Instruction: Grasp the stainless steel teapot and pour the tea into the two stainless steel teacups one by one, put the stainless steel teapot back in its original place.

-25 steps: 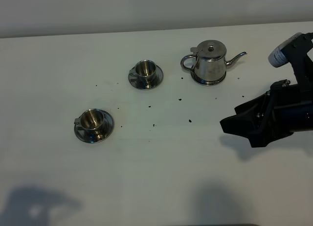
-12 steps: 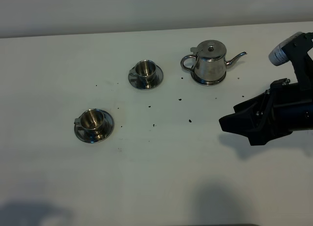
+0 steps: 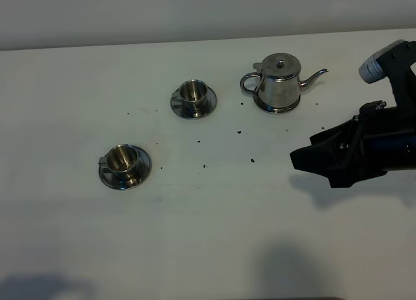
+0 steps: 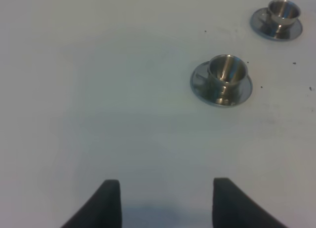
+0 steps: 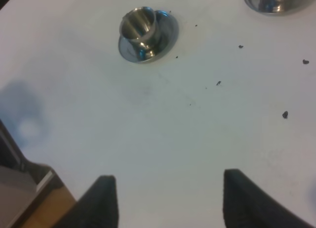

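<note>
Teapot [image 3: 279, 82]: sits on its round base [image 3: 259, 106] at the back of the white surface [image 3: 214, 235], handle [image 3: 247, 84] pointing to the cups, spout [image 3: 315, 76] pointing the other way.
Cups: far cup [image 3: 193, 96] is near the handle; near cup [image 3: 124, 163] is well apart from it.
Right claw [image 3: 300, 162]: about half open, empty, near the teapot, not touching.
Left claw [image 4: 165, 204]: about half open, empty.
Do it well: I think the right claw should reach round to the handle, pinch it tight, and lift slowly so nothing spills.

Exterior camera high, looking steeply down on the white table [image 3: 214, 235], both wrist cameras low, tilted down across it, all three sharing the front teacup [image 3: 123, 158].
</note>
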